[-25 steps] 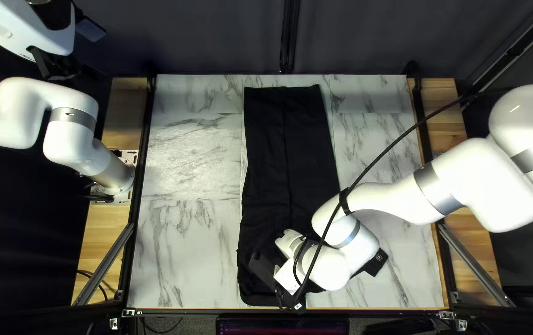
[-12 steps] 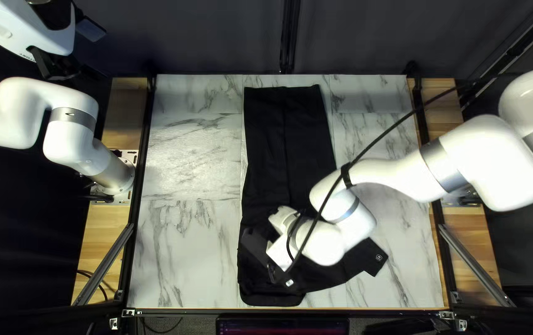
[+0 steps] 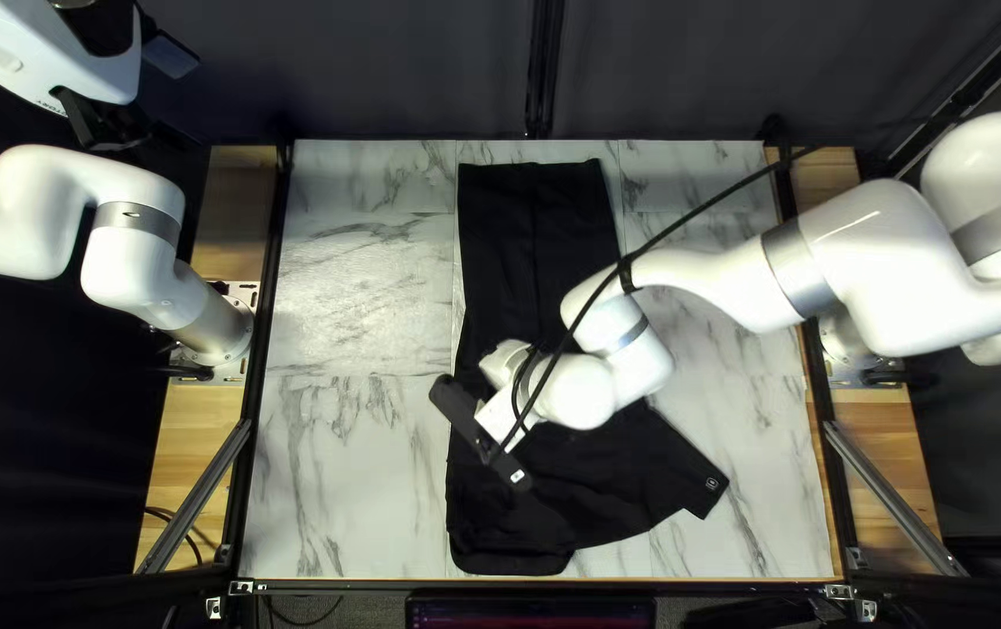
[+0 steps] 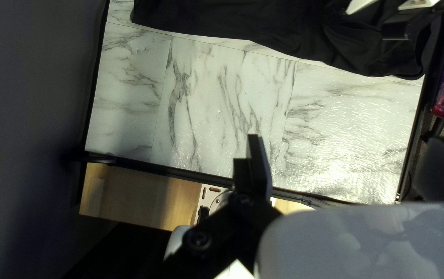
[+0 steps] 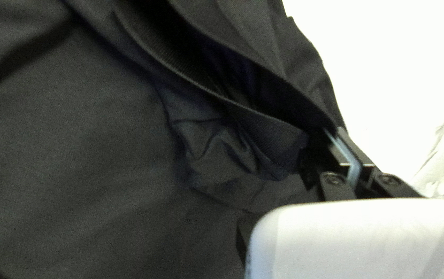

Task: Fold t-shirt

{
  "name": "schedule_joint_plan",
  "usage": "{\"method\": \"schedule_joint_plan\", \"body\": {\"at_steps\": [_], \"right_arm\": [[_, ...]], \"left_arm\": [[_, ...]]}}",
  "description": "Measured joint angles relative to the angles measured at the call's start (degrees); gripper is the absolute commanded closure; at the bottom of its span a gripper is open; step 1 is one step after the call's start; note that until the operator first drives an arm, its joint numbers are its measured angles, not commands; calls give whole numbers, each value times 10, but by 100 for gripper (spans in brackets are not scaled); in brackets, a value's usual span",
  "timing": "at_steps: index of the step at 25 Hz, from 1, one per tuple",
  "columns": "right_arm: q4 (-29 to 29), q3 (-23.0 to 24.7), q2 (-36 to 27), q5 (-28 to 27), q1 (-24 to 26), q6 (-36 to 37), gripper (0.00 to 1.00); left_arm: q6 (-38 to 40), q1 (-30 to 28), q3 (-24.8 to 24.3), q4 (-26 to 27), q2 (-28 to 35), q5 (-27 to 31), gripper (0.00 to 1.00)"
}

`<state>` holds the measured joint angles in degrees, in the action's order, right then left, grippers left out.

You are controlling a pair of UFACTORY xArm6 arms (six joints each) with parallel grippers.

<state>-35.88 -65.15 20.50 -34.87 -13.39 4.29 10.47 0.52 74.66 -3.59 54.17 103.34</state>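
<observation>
Now the marble table (image 3: 361, 288) carries the black t-shirt (image 3: 535, 253) as a long strip down its middle, running from the far edge to the near one. The strip is narrow and flat at the far end and wider and rumpled at the near end, where a sleeve (image 3: 697, 480) pokes out toward the right of the top left view. Over the last second the right arm (image 3: 815, 262) has swung away from the near edge, so its wrist now sits over the strip's middle rather than its near end. The left arm (image 3: 125, 253) has not stirred at the table's left edge. The right end effector (image 5: 336, 145) is clenched on a ribbed edge of the t-shirt, with cloth tenting up to its closed tips, so a layer has likely travelled with it. That looks like the crosswise fold under way, with letting go the probable next step. The left end effector (image 4: 255, 155) hangs closed and empty, well apart from the shirt.
</observation>
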Motion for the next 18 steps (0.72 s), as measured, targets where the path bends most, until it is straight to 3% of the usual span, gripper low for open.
{"method": "schedule_joint_plan", "body": {"at_steps": [5, 11, 18], "right_arm": [[7, 28, -19, 11, -9, -20, 0], [12, 43, -44, -17, -34, -39, 0], [45, -37, 4, -60, -64, 27, 0]], "left_arm": [[0, 0, 0, 0, 0, 0, 0], [0, 0, 0, 0, 0, 0, 0], [0, 0, 0, 0, 0, 0, 0]]}}
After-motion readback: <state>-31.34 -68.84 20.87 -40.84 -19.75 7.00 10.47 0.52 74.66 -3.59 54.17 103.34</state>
